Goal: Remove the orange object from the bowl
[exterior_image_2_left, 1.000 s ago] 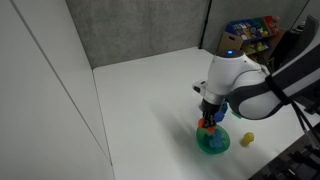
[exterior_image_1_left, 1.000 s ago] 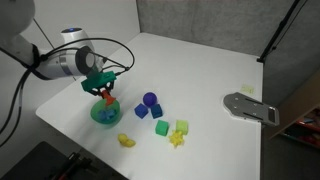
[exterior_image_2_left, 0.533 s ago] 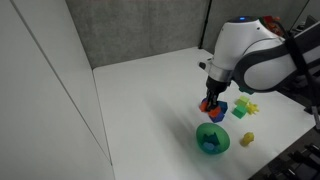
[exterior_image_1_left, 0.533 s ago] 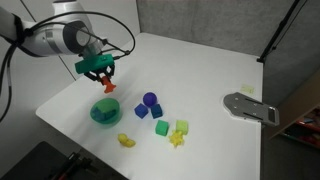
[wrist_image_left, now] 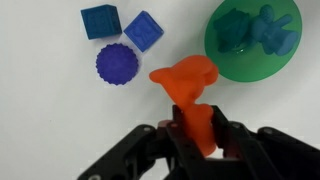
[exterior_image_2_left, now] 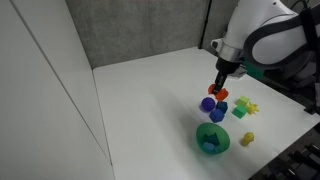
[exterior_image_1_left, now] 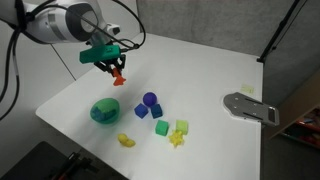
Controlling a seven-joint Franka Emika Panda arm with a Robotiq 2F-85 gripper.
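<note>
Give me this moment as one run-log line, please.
gripper: shut on orange object | orange object: airborne, outside bowl | bowl: holds blue pieces | status: not yet set down

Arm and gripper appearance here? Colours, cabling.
The arm has glossy white rounded links with grey joints, and thin black cables loop off it. The gripper has a teal-green body and, in the wrist view, black fingers.
</note>
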